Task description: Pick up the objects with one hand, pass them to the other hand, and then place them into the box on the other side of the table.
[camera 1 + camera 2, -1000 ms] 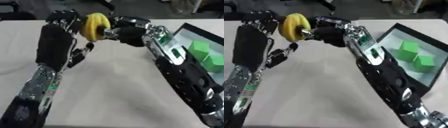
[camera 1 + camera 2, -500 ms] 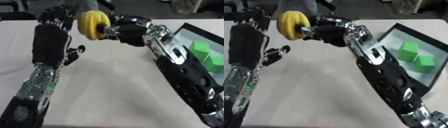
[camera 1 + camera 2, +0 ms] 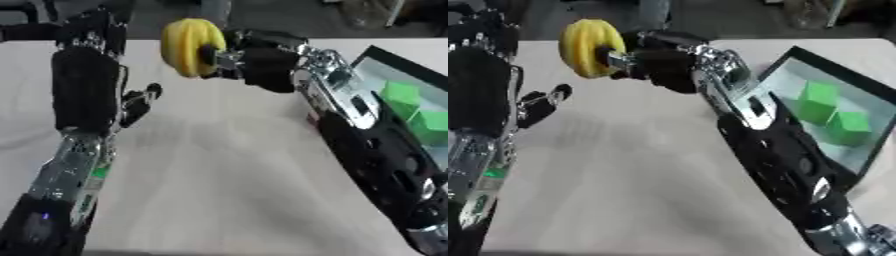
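Left eye view: right arm reaches in from the lower right corner, running diagonally up and left across the pale counter [image 3: 219, 190]. Right hand [image 3: 262, 62] sits near the far edge, fingers curled round a yellow round, ribbed toy [image 3: 191, 46], held up off the counter. One toy only. Left arm runs up the left side from the bottom edge, forearm almost vertical. Left hand [image 3: 96, 32] at the top left, well apart from the toy; its back faces the camera and most of the fingers are hidden, so whether they are straight or curled cannot be told. A thumb-like part sticks out beside the forearm lower down. Black-rimmed box [image 3: 372, 52] at the right edge, partly behind the right arm, with green blocks [image 3: 402, 97] inside; two show here. Right eye view: same pose, box [image 3: 859, 165] seen more fully, a shallow tray with a pale floor lying on the right side of the counter. Two green blocks [image 3: 820, 100] in it, side by side and touching or nearly so, the nearer one lower right of the other. Yellow toy [image 3: 586, 47] held well left of the box, above the far part of the counter. Left hand [image 3: 479, 27] mostly in view at the upper left, only its left edge cut off.
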